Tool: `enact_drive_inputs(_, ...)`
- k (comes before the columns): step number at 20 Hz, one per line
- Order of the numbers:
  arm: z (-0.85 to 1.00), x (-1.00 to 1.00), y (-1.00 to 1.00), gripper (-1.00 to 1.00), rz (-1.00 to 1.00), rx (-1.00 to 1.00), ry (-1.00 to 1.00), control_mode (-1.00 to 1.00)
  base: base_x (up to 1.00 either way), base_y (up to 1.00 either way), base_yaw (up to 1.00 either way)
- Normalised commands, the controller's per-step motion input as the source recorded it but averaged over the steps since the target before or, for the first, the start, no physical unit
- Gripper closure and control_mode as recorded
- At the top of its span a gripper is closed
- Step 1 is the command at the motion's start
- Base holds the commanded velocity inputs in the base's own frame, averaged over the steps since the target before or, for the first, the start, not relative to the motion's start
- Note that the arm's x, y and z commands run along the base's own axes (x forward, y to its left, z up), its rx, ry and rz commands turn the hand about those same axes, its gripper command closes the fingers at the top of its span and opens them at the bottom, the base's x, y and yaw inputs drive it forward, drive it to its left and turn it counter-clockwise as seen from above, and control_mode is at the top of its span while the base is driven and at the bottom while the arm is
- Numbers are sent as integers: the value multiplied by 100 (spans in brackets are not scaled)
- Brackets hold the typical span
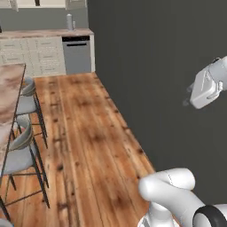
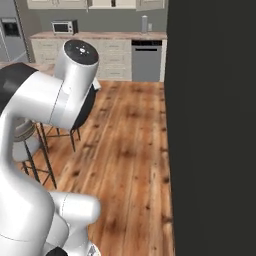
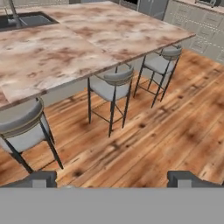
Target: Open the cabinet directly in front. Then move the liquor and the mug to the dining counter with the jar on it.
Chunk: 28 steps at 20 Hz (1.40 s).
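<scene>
Hand view: the gripper (image 3: 112, 178), jaws spread wide and empty, overlooks the wide brown-and-white marble dining counter (image 3: 65, 48). Three grey-cushioned black-legged stools (image 3: 110, 83) stand along its edge on the wood-plank floor (image 3: 166, 127). What seems to be a dark sink (image 3: 24, 19) is set at its far corner.

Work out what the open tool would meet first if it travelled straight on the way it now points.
Judging by the hand view, the tool aims past the grey-seated metal stool at the brown wooden plank floor, probably met first; depth is unclear.

A home kitchen, rendered: a marble dining counter (image 3: 83, 48) with grey bar stools (image 3: 111, 83) on a wood plank floor (image 1: 88, 133). At the upper left of the right base view, a microwave (image 2: 63, 27) sits on a cream-drawered counter beside a dishwasher (image 2: 146, 61).
</scene>
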Motion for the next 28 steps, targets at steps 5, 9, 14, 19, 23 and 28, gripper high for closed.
enact_drive_inputs(5, 0, 0, 0, -100, 0, 0, 0, 100, 57, 77, -25)
enact_drive_inputs(9, 0, 0, 0, -100, 0, 0, 0, 100, 100, 27, -20)
enact_drive_inputs(14, 0, 0, 0, -100, 0, 0, 0, 100, 100, 13, -11)
enact_drive_inputs(19, 0, 0, 0, -100, 0, 0, 0, 100, 100, 47, -11)
enact_drive_inputs(23, 0, 0, 0, -100, 0, 0, 0, 100, 100, 49, -5)
enact_drive_inputs(28, 0, 0, 0, -100, 0, 0, 0, 100, 100, 49, -3)
